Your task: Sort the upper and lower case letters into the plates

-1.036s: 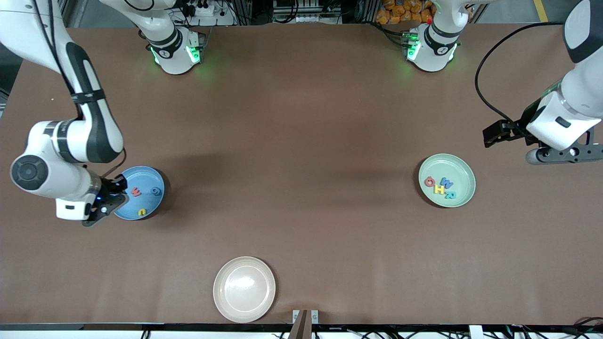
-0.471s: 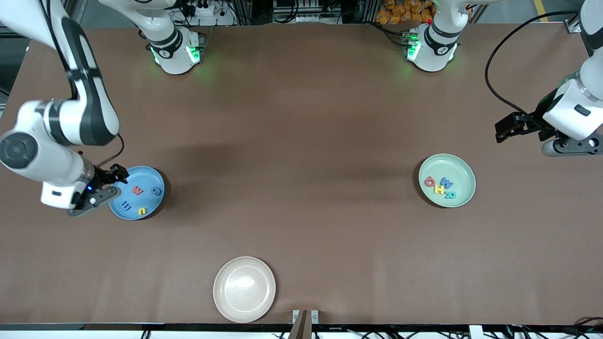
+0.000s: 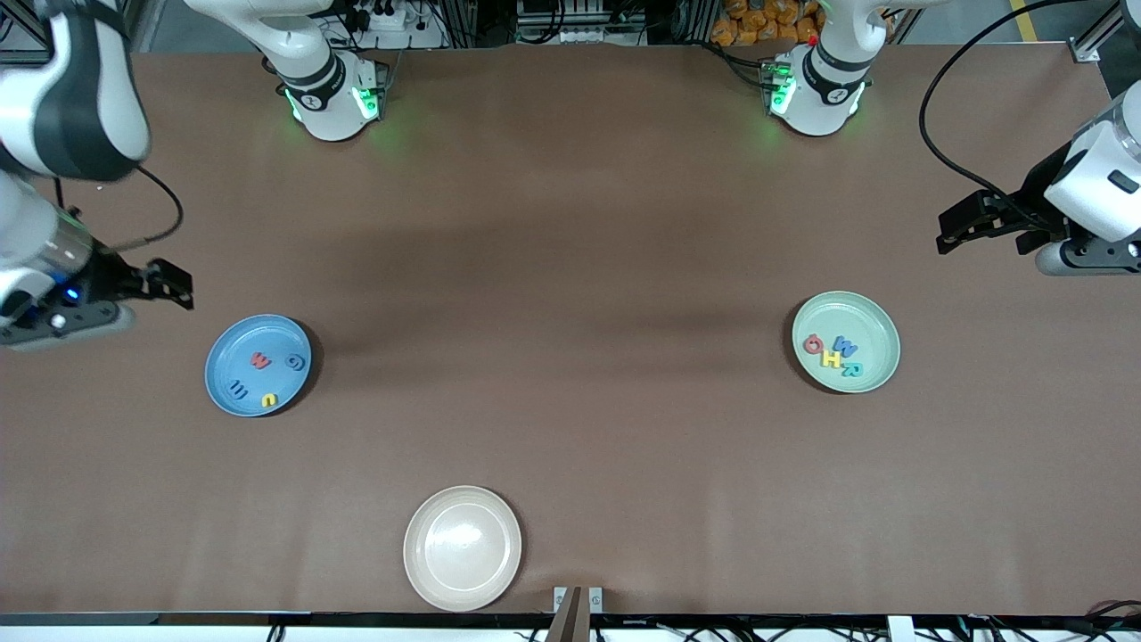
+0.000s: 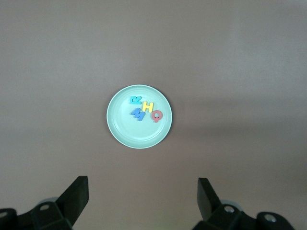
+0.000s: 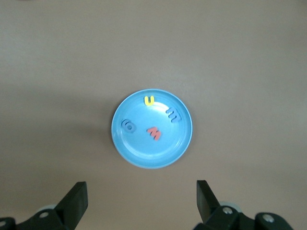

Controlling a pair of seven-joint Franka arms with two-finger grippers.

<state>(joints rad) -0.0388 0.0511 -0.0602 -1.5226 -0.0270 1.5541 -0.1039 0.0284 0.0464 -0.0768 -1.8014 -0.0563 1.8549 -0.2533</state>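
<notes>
Plates point(image 3: 258, 332) point(image 3: 878, 314) hold sorted letters point(image 3: 833, 354); left gripper point(image 4: 142, 194) and right gripper point(image 5: 141, 194) hover released at either table end.

The blue plate point(image 3: 258, 365) lies flat in the left-centre of the front frame — round, shallow, matte. In it rest four small letters, apart from one another: a red one point(image 3: 259, 360) near the middle, a dark blue one point(image 3: 295, 362) toward the plate's right rim in that frame, another blue one point(image 3: 238, 389) at its lower left, a yellow one point(image 3: 268, 401) at its lower rim.

The mint green plate point(image 3: 845, 341), of like size and shape, lies flat in the right-centre of the frame. Its four letters cluster close together below the plate's middle — a red O-like one point(image 3: 813, 343), a blue W point(image 3: 843, 345), a yellow H point(image 3: 830, 359), a teal R point(image 3: 852, 369).
</notes>
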